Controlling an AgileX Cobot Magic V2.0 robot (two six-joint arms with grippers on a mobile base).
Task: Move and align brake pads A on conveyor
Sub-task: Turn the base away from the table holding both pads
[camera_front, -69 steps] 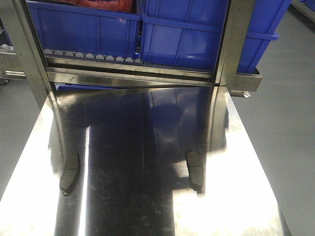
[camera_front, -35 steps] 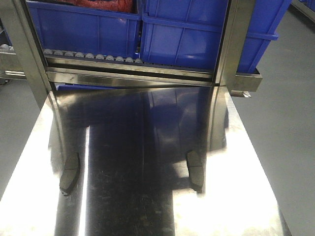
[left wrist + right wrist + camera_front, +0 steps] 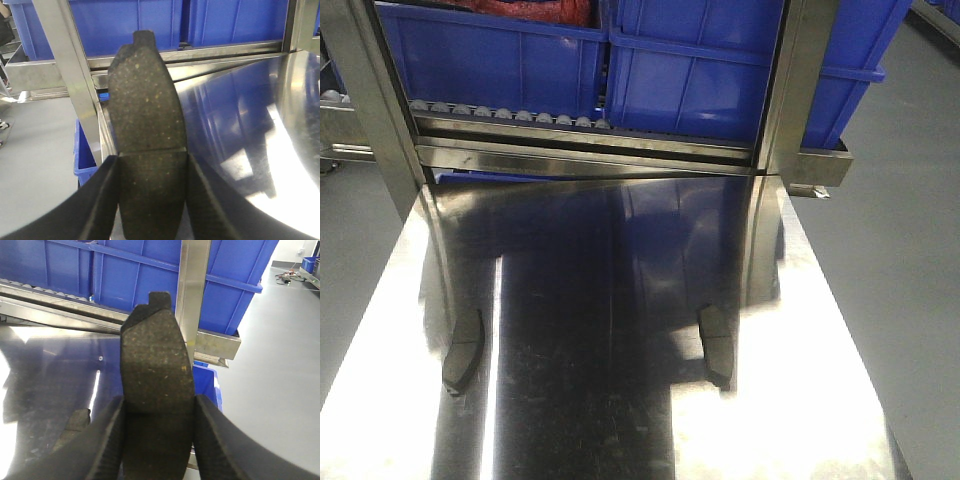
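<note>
In the left wrist view my left gripper (image 3: 151,160) is shut on a dark-grey brake pad (image 3: 147,115), one finger on each long edge. Its grooved face is turned to the camera and its tip points at the rack. In the right wrist view my right gripper (image 3: 158,402) grips another brake pad (image 3: 157,355) the same way, above the steel table (image 3: 40,365). The front view shows two narrow dark pad shapes, a left one (image 3: 463,350) and a right one (image 3: 715,345), over the mirror-like table (image 3: 820,400). Neither gripper appears there. The conveyor is out of view.
A steel roller rack (image 3: 510,112) with blue bins (image 3: 700,70) stands at the table's far end. Steel posts (image 3: 70,75) (image 3: 192,295) rise close to each held pad. A blue bin (image 3: 205,385) sits below the table edge, with grey floor on both sides.
In the front view both dark pad shapes have kept almost the same width and angle. Their places on the table are almost unchanged.
</note>
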